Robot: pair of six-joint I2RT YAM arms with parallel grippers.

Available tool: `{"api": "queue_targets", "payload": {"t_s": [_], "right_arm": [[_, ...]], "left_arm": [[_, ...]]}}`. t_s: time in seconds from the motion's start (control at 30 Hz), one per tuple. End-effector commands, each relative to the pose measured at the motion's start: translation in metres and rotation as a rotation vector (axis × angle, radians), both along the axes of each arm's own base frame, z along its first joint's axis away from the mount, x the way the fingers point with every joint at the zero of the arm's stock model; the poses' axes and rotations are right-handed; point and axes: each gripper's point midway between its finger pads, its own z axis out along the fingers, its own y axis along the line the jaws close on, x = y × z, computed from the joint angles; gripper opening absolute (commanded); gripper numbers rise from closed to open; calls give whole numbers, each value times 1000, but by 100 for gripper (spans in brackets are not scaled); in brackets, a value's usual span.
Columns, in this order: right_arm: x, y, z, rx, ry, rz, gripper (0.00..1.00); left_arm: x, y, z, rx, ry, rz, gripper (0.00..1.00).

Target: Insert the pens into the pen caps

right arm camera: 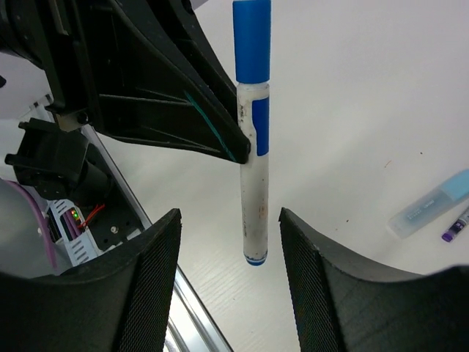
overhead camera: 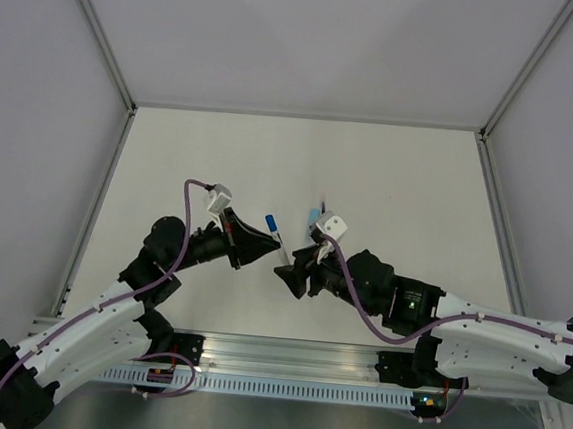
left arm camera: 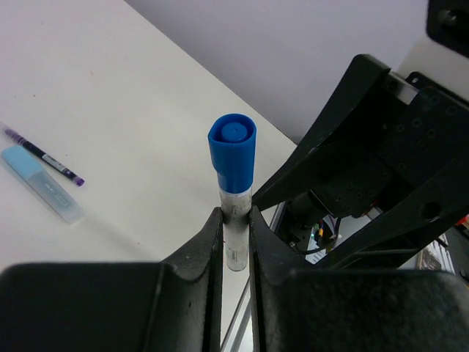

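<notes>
On the white table (overhead camera: pixel 390 183), a pale cap (left arm camera: pixel 42 183) and slim dark pen (left arm camera: pixel 44 155) are laid together, perhaps touching. The white-barrelled pen (right arm camera: pixel 253 213), dark blue cap (left arm camera: pixel 232 150) fitted, is clamped by the left gripper (left arm camera: pixel 236 235). The right gripper (right arm camera: pixel 229 242) is spread around its free end, empty.

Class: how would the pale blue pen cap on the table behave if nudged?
Probably light: the pale blue cap is small plastic. Its flattish sides suggest sliding, not rolling. The slim pen close beside it might get shoved too.
</notes>
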Motion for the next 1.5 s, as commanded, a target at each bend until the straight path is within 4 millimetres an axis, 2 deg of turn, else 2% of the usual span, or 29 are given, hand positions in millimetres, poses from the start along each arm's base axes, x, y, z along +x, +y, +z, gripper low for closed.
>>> {"api": "queue_targets", "payload": {"t_s": [0.0, 0.03, 0.17, 0.27, 0.4, 0.43, 0.5, 0.6, 0.63, 0.7, 0.73, 0.77, 0.83, 0.87, 0.93, 0.97, 1.0, 1.03, 1.07, 1.23, 1.47], "right_arm": [[-3, 16, 14, -11, -30, 63, 62], [-3, 20, 18, -5, -31, 69, 61], [1, 34, 10, -36, -24, 79, 57], [3, 37, 8, -42, -25, 70, 52], [4, 32, 1, -47, -15, 56, 35], [4, 33, 9, -12, -18, 53, 29], [2, 32, 6, -6, -14, 60, 26], [-1, 32, 5, -5, -11, 75, 12], [-1, 31, 3, -8, -8, 74, 3], [-2, 31, 2, -6, -4, 76, 0], [-3, 30, 2, -3, -2, 79, 0], [-3, 30, 2, 2, 3, 77, 0], [-6, 27, 5, 16, 6, 81, 0], [-8, 27, 6, 24, 9, 92, 0], [-11, 24, 7, 34, 13, 100, 0], [-13, 24, 7, 40, 18, 108, 0], [-16, 24, 3, 39, 28, 122, 0], [-16, 24, 5, 54, 29, 124, 0], [-18, 24, 5, 57, 31, 131, 0], [-25, 27, 2, 58, 47, 167, 0], [-27, 25, 7, 80, 56, 170, 0]], "left_arm": [[-13, 0, 25, -67, -24, -50, 2], [-14, 0, 23, -69, -18, -55, 2], [-19, 1, 25, -76, -22, -69, 2], [-22, 2, 28, -82, -28, -74, 2], [-26, 6, 33, -93, -35, -71, 2], [-28, 8, 37, -106, -39, -69, 2], [-29, 9, 41, -117, -42, -66, 2], [-32, 11, 45, -134, -41, -65, 2], [-32, 11, 46, -139, -39, -69, 2], [-33, 10, 46, -138, -40, -75, 2], [-34, 10, 46, -133, -36, -80, 5], [-34, 10, 45, -129, -33, -80, 25], [-32, 12, 48, -128, -27, -60, 46], [-30, 13, 45, -117, -11, -48, 62], [-28, 14, 52, -119, -16, -28, 73], [-27, 14, 52, -117, -10, -25, 82], [-27, 15, 57, -123, -14, -20, 87], [-24, 16, 60, -127, -16, -3, 97], [-21, 17, 62, -129, -14, 10, 100], [1, 14, 66, -106, 40, 94, 99], [8, 10, 80, -136, 55, 103, 89]]}}
